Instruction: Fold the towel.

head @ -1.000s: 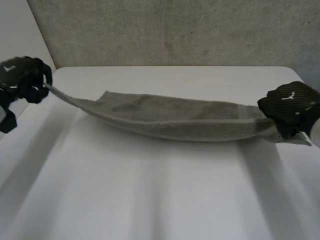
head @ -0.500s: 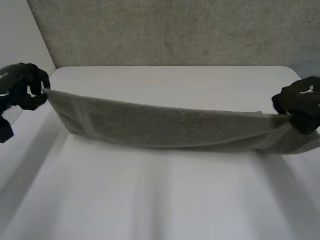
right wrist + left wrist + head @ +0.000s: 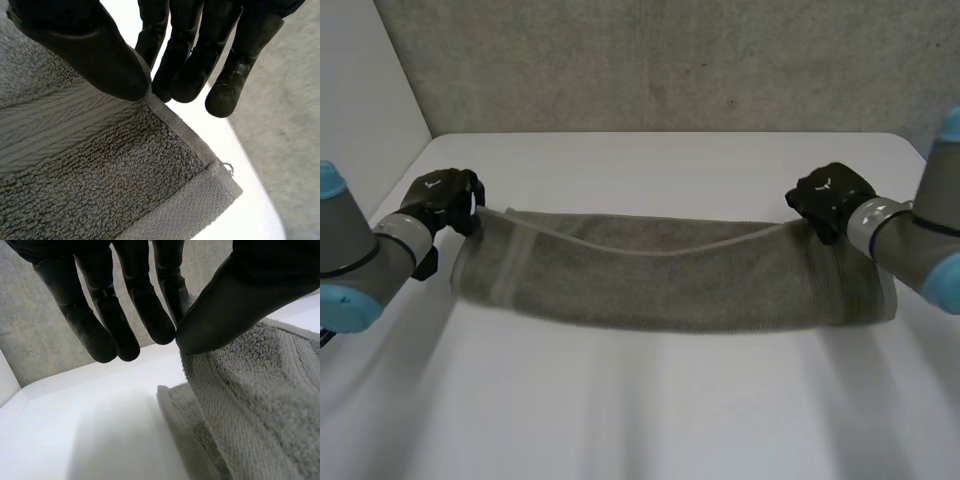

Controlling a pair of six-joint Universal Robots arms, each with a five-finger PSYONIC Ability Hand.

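Head view: the towel (image 3: 670,275) stretches in a long band across the table (image 3: 650,410), left hand (image 3: 438,195) at its far left corner, right hand (image 3: 830,197) at its far right corner

Left wrist view: the left hand's thumb and fingers pinch the towel's edge, and the cloth hangs from them down to the table

Right wrist view: the right hand's thumb presses the hem against its fingers, just beside the towel's corner

Olive-grey towel (image 3: 670,280) with plain border bands; white table (image 3: 650,420).
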